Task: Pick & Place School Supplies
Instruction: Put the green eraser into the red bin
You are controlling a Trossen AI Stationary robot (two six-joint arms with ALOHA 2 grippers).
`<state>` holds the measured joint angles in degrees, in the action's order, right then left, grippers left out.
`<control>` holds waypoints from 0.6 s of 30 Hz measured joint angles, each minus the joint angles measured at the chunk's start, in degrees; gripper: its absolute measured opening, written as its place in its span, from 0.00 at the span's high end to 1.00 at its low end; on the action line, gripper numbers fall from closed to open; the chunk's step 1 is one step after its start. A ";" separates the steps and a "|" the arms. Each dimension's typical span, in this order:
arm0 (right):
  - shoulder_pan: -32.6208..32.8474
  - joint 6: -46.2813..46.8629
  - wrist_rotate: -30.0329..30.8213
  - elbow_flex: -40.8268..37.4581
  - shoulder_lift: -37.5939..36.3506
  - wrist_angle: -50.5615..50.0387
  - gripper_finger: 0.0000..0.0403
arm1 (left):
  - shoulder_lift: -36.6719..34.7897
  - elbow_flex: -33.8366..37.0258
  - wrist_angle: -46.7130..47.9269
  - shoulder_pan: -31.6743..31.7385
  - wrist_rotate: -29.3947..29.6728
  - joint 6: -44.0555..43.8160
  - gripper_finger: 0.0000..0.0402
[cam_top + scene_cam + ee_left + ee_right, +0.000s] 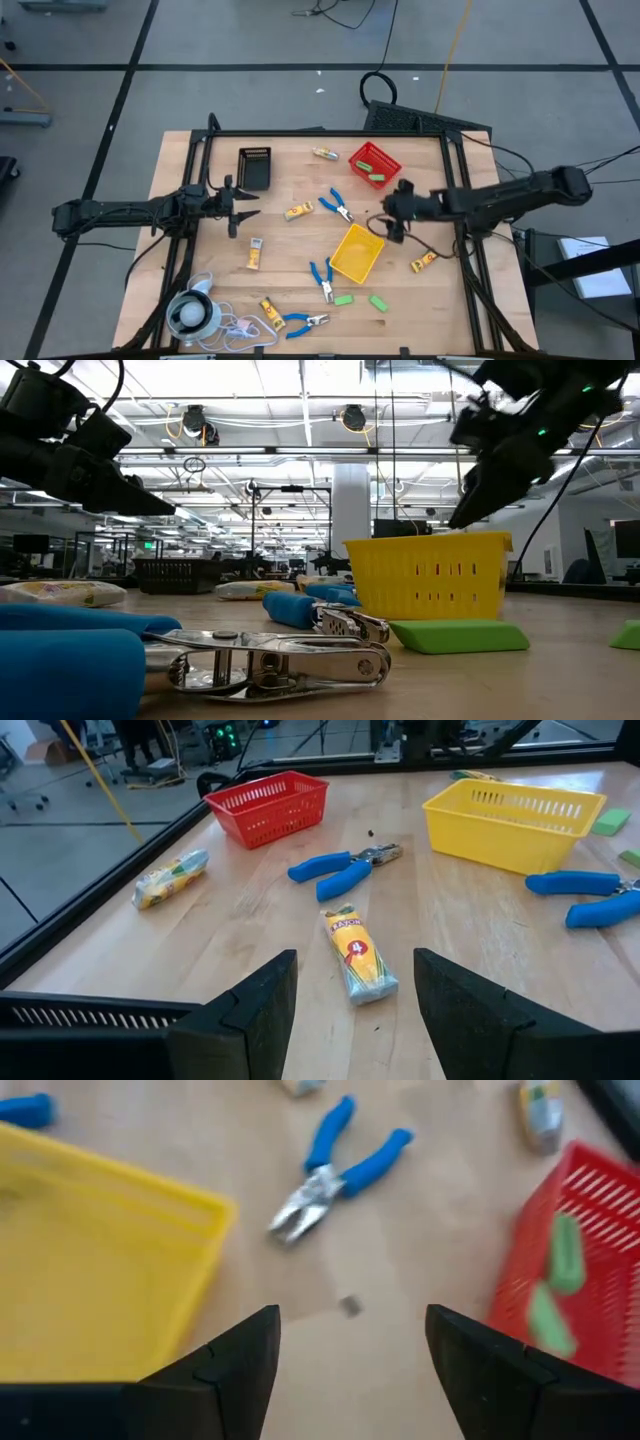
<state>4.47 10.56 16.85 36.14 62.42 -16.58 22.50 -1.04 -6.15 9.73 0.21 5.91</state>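
Supplies lie scattered on the wooden table. Blue-handled pliers lie at mid table (337, 206), beside the yellow bin (322, 280) and near the front edge (305, 322). Yellow crayon packets (298, 211) (255, 253) (425, 262) and green blocks (343, 298) (378, 302) lie flat. My left gripper (240, 208) hovers open over the table's left part, a crayon packet (358, 957) lying ahead between its fingers, untouched. My right gripper (390, 215) hovers open between the yellow bin (357, 252) and red bin (375, 163), pliers (335, 1170) ahead of it.
A black bin (255, 167) stands at the far left, and the red bin holds green blocks (560, 1255). A white round object with a cord (190, 315) sits at the near left corner. Another packet (325, 153) lies by the far edge.
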 joint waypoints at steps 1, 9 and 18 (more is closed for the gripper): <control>2.22 2.80 0.88 0.00 -0.30 -1.05 0.41 | 0.00 0.00 -0.02 -0.01 0.02 -0.06 0.49; 17.92 14.03 0.47 2.61 1.42 -1.24 0.40 | -0.02 0.00 -0.09 -0.01 0.02 -0.43 0.49; 27.25 24.30 -1.73 2.93 8.32 8.39 0.40 | 0.00 0.00 -0.02 0.01 0.00 -0.50 0.49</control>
<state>31.72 34.86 15.12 39.07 70.73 -8.18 22.50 -1.04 -6.17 9.73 0.21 5.41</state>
